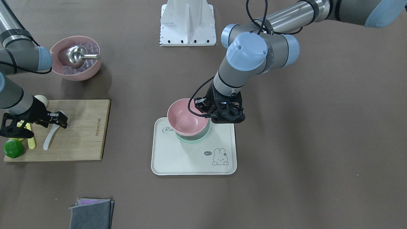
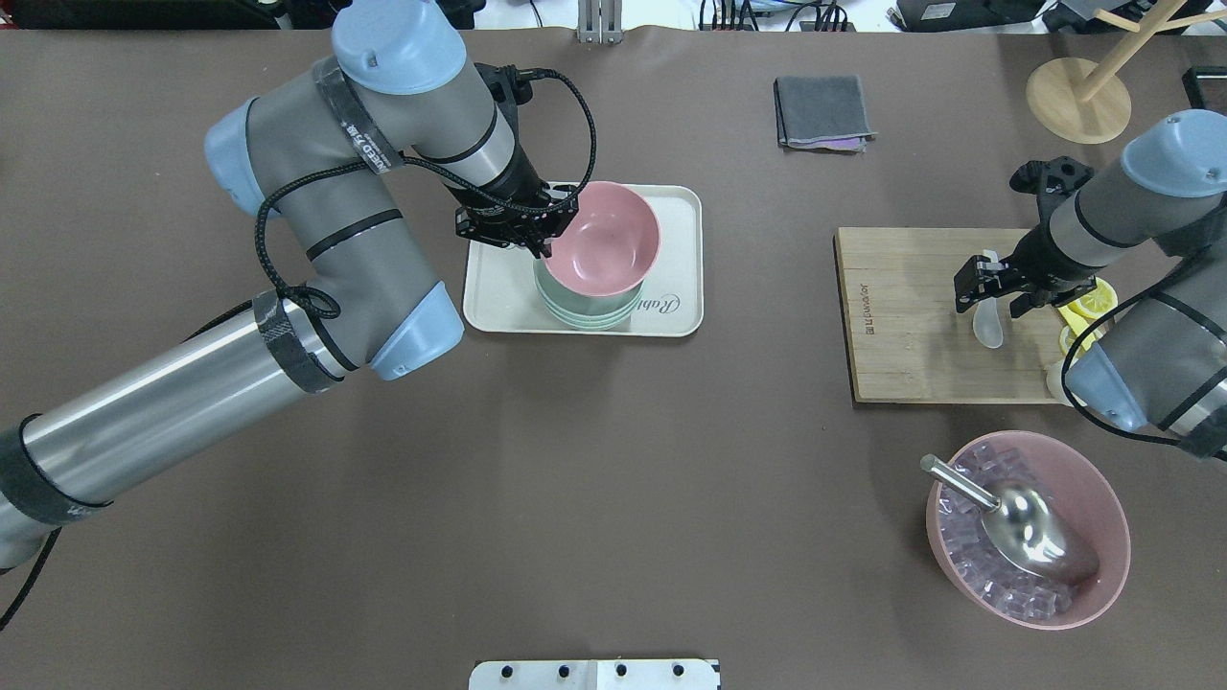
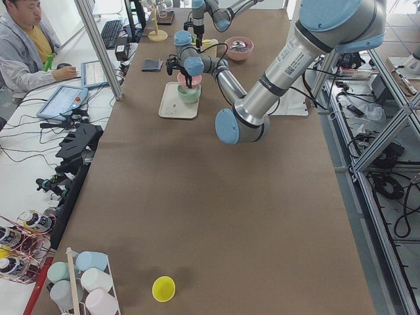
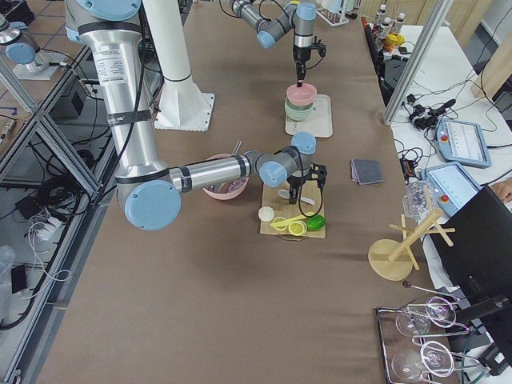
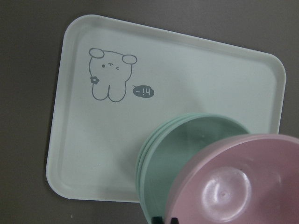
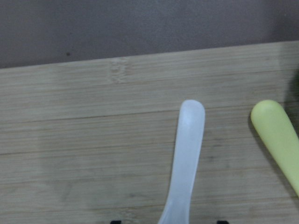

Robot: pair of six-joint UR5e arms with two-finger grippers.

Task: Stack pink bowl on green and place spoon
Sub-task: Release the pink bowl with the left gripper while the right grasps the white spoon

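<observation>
The pink bowl (image 1: 187, 118) hangs tilted over the stack of green bowls (image 1: 191, 139) on the pale tray (image 1: 178, 160). My left gripper (image 1: 206, 114) is shut on the pink bowl's rim (image 2: 604, 235), and its low side touches the green bowls (image 2: 575, 311). In the left wrist view the pink bowl (image 5: 233, 186) overlaps the green bowls (image 5: 187, 144). The white spoon (image 1: 50, 136) lies flat on the wooden board (image 1: 82, 133). My right gripper (image 2: 994, 290) is open just above the spoon (image 6: 187, 154), one finger on each side.
A second pink bowl of ice cubes with a metal scoop (image 2: 1026, 537) stands near the robot's right. A lime (image 1: 13, 148) and yellow lemon pieces (image 2: 1093, 302) lie on the board's outer end. A grey cloth (image 2: 822, 112) and a wooden stand (image 2: 1078, 101) are at the far side.
</observation>
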